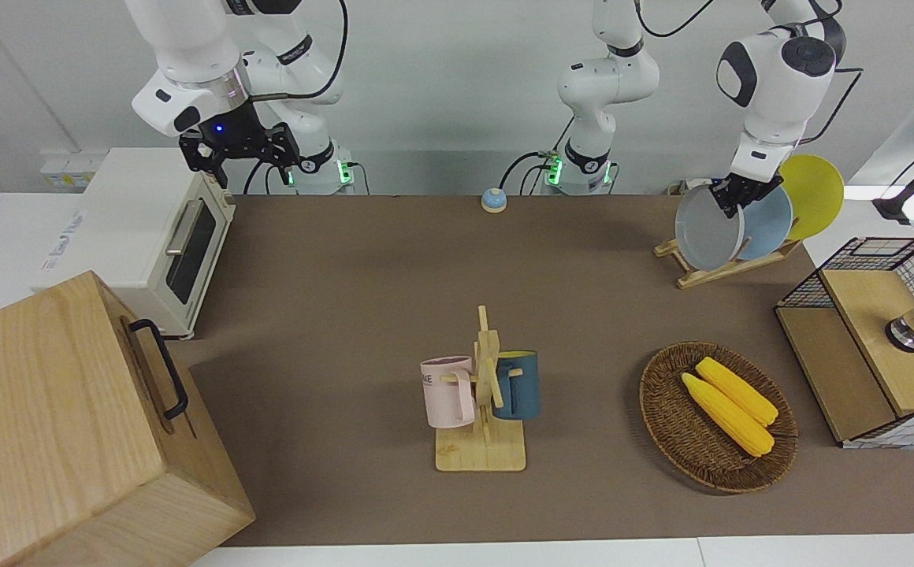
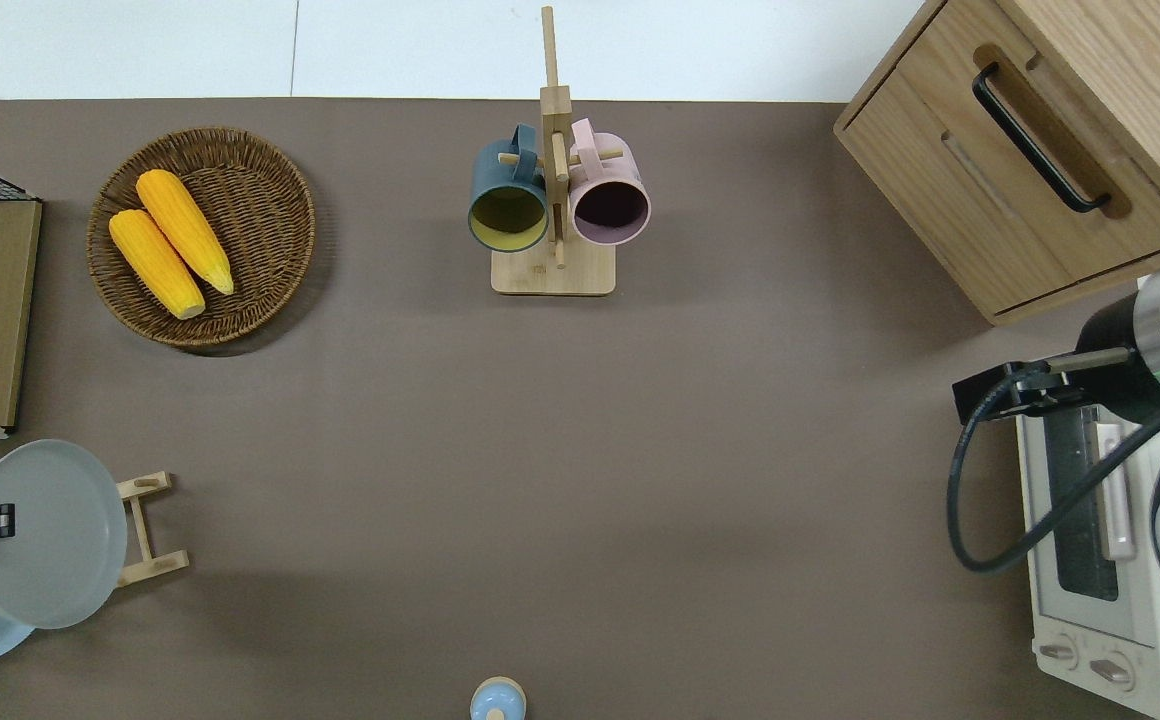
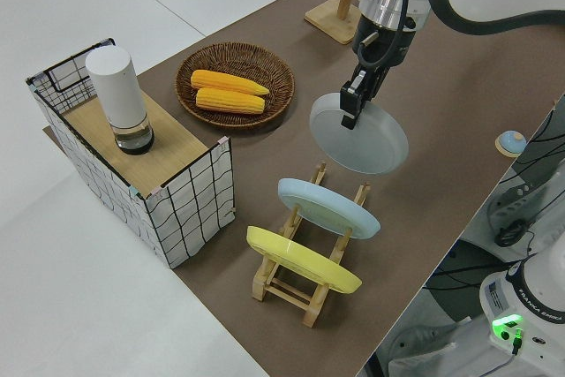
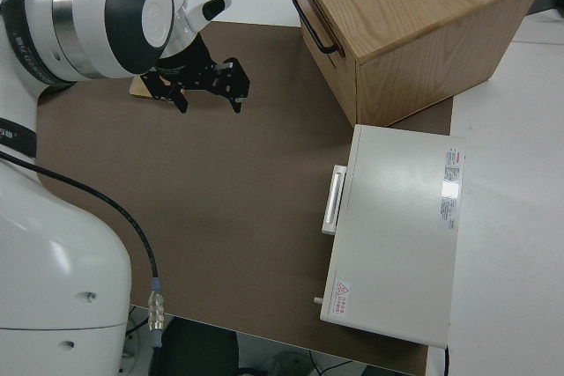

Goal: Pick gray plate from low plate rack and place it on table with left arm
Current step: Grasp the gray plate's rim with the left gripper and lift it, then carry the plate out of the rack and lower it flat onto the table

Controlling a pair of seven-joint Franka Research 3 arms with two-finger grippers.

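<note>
My left gripper [image 3: 351,110] is closed on the upper rim of the gray plate [image 3: 360,140]; I pinch it at the edge because the plate stood on its edge between the pegs, and the rim is the only part that the fingers can reach. The plate now hangs in the air, tilted, and it seems free of the low plate rack [image 3: 305,267]. In the overhead view it is over the end of the rack that points to the middle of the table [image 2: 580,450], near the edge at my left arm's end. The light-blue plate [image 3: 327,206] and the yellow plate [image 3: 300,258] lean in their slots on the rack.

I judge that the lift is done and the carrying to open mat comes next. The wicker basket [image 1: 717,417] with two corn cobs [image 1: 729,403] lies farther from me, so I must put the plate down well apart from it.

My right gripper [image 1: 240,146] is parked with its fingers apart and holds nothing.
</note>
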